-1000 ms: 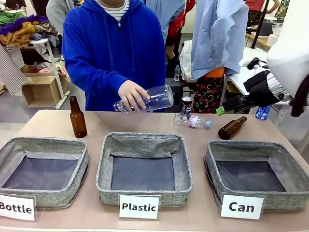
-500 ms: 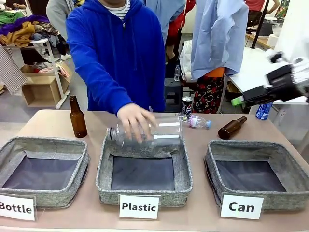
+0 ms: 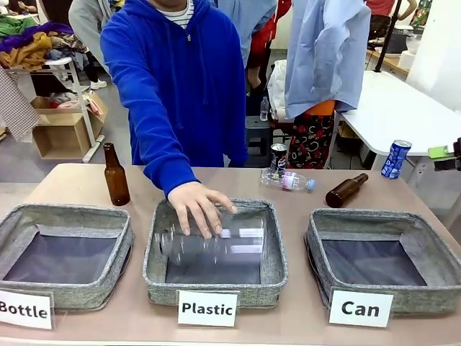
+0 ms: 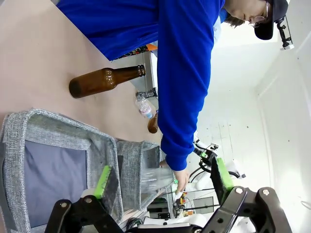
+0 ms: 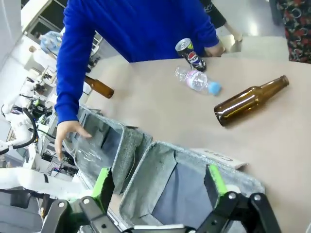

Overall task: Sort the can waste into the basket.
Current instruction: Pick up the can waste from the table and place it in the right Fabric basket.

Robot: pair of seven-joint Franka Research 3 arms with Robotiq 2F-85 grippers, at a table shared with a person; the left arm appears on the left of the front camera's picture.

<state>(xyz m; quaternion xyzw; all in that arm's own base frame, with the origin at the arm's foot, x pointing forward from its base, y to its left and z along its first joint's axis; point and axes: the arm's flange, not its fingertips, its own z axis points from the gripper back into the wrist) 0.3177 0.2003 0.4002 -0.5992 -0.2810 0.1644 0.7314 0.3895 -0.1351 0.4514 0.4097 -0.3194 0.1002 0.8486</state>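
The black can with a silver top stands at the table's far edge, and in the right wrist view that black can is far ahead. The blue-and-white can stands at the far right. The grey basket labelled "Can" sits front right with nothing in it. My right gripper pokes in at the right edge, beyond that basket. In its own view the right gripper is open over the Can basket. My left gripper is open too, holding nothing.
A person's hand lowers a clear plastic bottle into the Plastic basket. One brown bottle stands far left above the Bottle basket. Another brown bottle and a small plastic bottle lie behind the Can basket.
The person's hand has brought the clear bottle down from above the table into the Plastic basket. My right arm has drawn back to the right edge, uncovering the blue-and-white can.
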